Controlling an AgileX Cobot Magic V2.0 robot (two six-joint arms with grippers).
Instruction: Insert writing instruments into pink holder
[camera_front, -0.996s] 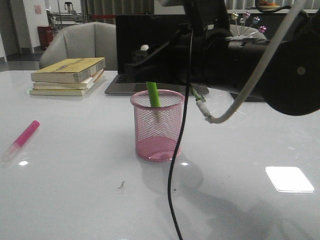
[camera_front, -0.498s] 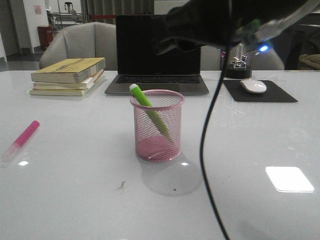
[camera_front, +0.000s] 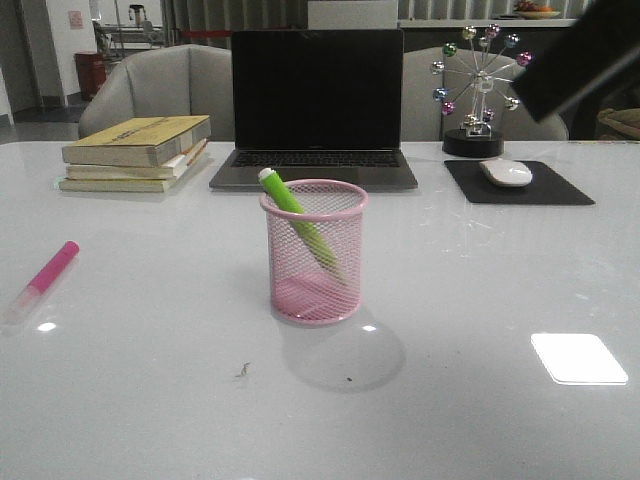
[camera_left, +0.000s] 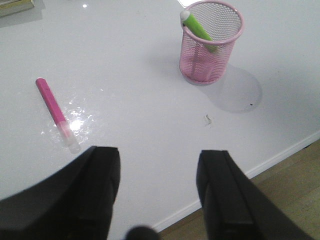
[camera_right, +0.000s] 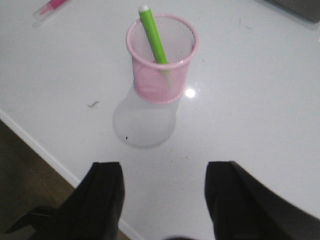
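Note:
The pink holder (camera_front: 315, 252) stands upright mid-table, also seen as the pink holder (camera_left: 211, 41) and the pink holder (camera_right: 162, 59). A green marker (camera_front: 298, 217) leans inside it, whitish end up above the rim; the green marker (camera_left: 197, 29) and green marker (camera_right: 153, 35) show the same. The magenta marker (camera_front: 45, 278) lies flat on the table far left, the magenta marker (camera_left: 56, 113) apart from the cup. My left gripper (camera_left: 159, 157) is open and empty over the near table edge. My right gripper (camera_right: 164, 170) is open and empty, high and back from the cup; only a dark part of that arm (camera_front: 575, 70) shows in the front view.
A laptop (camera_front: 316, 110) stands behind the cup, a stack of books (camera_front: 135, 150) at back left. A mouse (camera_front: 506, 172) on a black pad and a small ferris-wheel ornament (camera_front: 478, 90) sit at back right. The table's near edge (camera_left: 280, 152) is close under the left gripper.
The right arm let go of the green marker, which tipped to lean in the cup, then drew up and away to the right, out of most of the front view.

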